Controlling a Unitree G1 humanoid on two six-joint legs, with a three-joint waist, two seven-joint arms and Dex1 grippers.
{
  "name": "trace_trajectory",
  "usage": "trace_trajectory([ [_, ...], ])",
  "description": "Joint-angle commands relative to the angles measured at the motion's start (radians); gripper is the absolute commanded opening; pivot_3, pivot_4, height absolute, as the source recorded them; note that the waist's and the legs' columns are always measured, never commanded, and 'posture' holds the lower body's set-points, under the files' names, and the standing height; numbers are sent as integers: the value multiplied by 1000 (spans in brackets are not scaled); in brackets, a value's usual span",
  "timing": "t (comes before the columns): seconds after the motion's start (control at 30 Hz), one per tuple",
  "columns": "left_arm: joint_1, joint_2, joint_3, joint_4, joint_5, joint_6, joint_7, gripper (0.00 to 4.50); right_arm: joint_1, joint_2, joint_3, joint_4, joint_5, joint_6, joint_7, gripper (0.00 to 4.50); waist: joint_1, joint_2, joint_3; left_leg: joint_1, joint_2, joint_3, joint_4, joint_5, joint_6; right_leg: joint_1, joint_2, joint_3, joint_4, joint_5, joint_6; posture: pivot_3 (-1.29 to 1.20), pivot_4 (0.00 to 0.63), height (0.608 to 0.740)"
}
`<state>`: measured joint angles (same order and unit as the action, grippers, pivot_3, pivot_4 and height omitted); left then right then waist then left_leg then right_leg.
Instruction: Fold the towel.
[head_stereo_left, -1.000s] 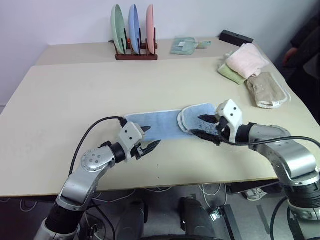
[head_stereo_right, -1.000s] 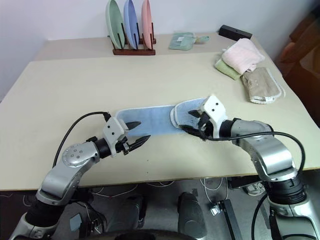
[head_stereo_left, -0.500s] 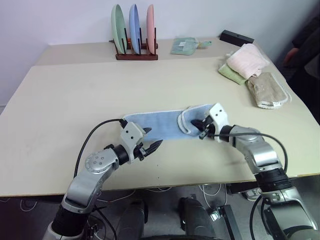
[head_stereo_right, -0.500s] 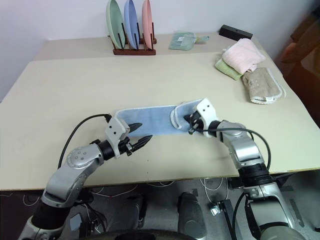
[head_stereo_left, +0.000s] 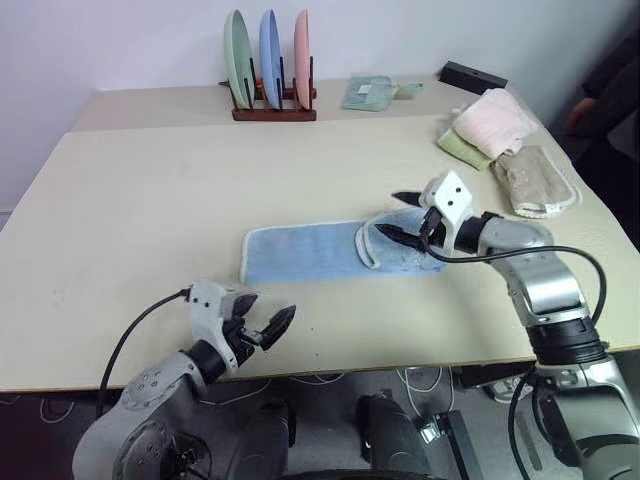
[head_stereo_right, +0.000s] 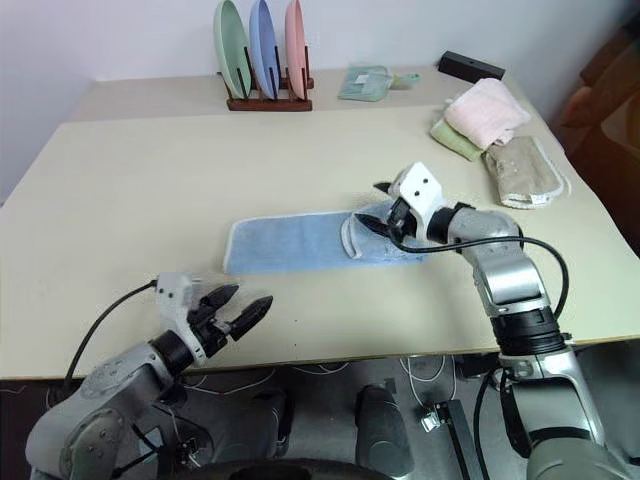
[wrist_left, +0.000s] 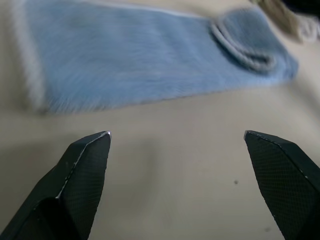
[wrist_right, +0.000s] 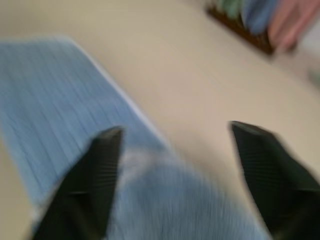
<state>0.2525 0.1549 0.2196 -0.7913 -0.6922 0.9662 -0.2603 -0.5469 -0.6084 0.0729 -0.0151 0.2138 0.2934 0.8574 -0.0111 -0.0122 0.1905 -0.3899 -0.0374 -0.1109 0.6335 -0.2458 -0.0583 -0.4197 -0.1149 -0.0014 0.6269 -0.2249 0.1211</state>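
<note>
**Towel flat, both claws apart**

The light blue terry cloth towel (head_stereo_left: 330, 251) is spread on the beige table (head_stereo_left: 150, 190), its right end folded over. The right gripper (head_stereo_left: 408, 214) is held spread just above that fold. The left gripper (head_stereo_left: 262, 316), fingers apart, is kept near the table's front edge, the towel beyond it.

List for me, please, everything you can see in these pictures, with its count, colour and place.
towel: one, light blue, flat on the near middle of the table, its right end folded over.
table: one, beige, under everything.
plate rack: one, dark wood, at the far edge, holding three upright plates: green, blue, pink.
small dustpan-like tool: one, see-through teal, right of the rack.
folded towels: three at the far right, pink on green, beige beside them.
black box: one, far right corner.
left gripper: open, near the table's front edge, apart from the towel.
right gripper: open, over the towel's folded right end.
</note>
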Motion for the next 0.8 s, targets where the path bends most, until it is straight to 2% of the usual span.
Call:
trace_trajectory([
  [0.03,-2,-132,101,-25,-216,85,205,4500,9,-7,27,-80,14,1,48,4441,1,0,0,0,0,0,0,0,0,0,0,0,0,0,0,0,150,740],
  [0.13,-46,-207,148,20,-369,97,361,4500,22,0,41,-98,12,13,60,4441,4,-1,0,0,-1,0,1,0,0,1,-1,-1,-1,0,0,0,150,740],
  [0.27,-145,-258,172,130,-477,58,544,4500,49,31,77,-125,-4,3,43,4441,2,-1,0,0,-1,-1,2,0,0,1,-1,-1,0,0,0,0,150,740],
  [0.43,-225,-260,199,266,-551,-29,694,4500,71,50,98,-158,-17,5,32,4441,3,-1,0,0,-1,0,1,0,0,1,-1,-1,-1,0,0,0,150,740],
  [0.57,-253,-230,173,321,-587,-68,735,4500,75,60,107,-179,-15,13,19,4441,3,-1,0,1,-1,0,1,0,-1,2,-1,-1,-1,0,-2,0,150,740],
  [0.67,-288,-211,157,357,-605,-97,739,3683,85,66,113,-207,-13,30,8,4500,4,0,-1,1,-1,-1,1,0,-1,3,-1,-1,-2,-1,-4,0,150,740],
  [0.73,-301,-201,149,372,-612,-112,742,2759,89,67,114,-216,-12,38,5,4500,8,0,0,1,-1,-1,2,0,0,4,-1,-1,-2,-2,-4,0,150,740],
  [0.8,-320,-189,143,386,-608,-132,733,1648,102,67,120,-237,-13,47,2,4500,8,0,0,1,-1,-1,2,0,0,4,-1,-1,-4,-2,-4,0,150,740],
])
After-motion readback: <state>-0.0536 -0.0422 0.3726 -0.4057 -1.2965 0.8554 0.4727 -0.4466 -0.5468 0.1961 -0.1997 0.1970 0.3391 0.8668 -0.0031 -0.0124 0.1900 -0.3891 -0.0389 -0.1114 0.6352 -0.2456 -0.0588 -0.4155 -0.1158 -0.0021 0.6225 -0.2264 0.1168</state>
